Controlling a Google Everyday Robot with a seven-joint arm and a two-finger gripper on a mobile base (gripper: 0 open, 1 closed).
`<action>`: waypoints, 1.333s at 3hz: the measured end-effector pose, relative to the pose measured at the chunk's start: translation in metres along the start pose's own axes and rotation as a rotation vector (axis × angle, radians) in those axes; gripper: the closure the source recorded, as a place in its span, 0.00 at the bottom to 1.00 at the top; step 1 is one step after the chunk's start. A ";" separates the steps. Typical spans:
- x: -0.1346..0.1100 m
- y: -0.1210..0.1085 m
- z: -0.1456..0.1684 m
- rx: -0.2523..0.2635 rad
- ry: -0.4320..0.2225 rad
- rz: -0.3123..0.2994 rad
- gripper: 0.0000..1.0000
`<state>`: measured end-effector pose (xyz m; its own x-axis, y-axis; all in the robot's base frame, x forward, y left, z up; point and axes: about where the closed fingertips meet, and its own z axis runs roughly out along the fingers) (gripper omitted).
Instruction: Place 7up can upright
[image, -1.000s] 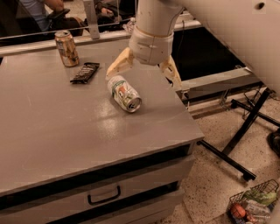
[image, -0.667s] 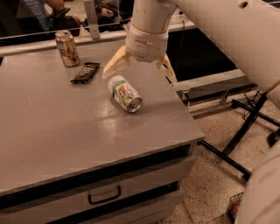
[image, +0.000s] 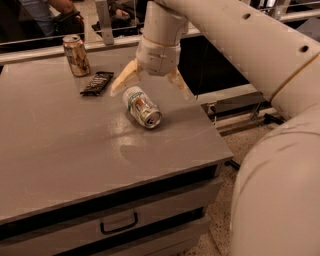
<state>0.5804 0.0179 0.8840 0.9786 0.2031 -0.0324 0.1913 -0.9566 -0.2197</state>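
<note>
7up can (image: 142, 107) under splayed end effector (image: 152, 93)

Two cans on the table (image: 60, 150): one 7up can (image: 142, 106), one gold-brown can (image: 76, 55). One dark packet (image: 97, 83). One pincer (image: 152, 94), upper centre, fingers spread.

You have the lying can (image: 142, 106) on its side on the counter (image: 65, 150), off toward 2 o'clock from the counter's middle. Its top end points to 5 o'clock and its base to 11. The tool (image: 151, 93) sits over the base end, at the can's 12 o'clock. Its fingers are spread, one tip at the can's 10 o'clock and the other at its 3 o'clock, neither clamping it. Beyond the 10 o'clock tip you find a flat packet (image: 97, 83). At the packet's 11 o'clock, by the counter's back edge, is a standing can (image: 76, 55). Under the front edge, at 6 o'clock, sits a drawer (image: 160, 207) with its handle (image: 119, 223).
</note>
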 end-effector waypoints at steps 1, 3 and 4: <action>0.015 -0.006 0.013 0.001 -0.017 -0.048 0.00; 0.027 -0.028 0.039 -0.015 -0.064 -0.154 0.00; 0.019 -0.036 0.044 -0.036 -0.084 -0.180 0.00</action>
<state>0.5891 0.0653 0.8482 0.9188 0.3871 -0.0772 0.3669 -0.9097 -0.1947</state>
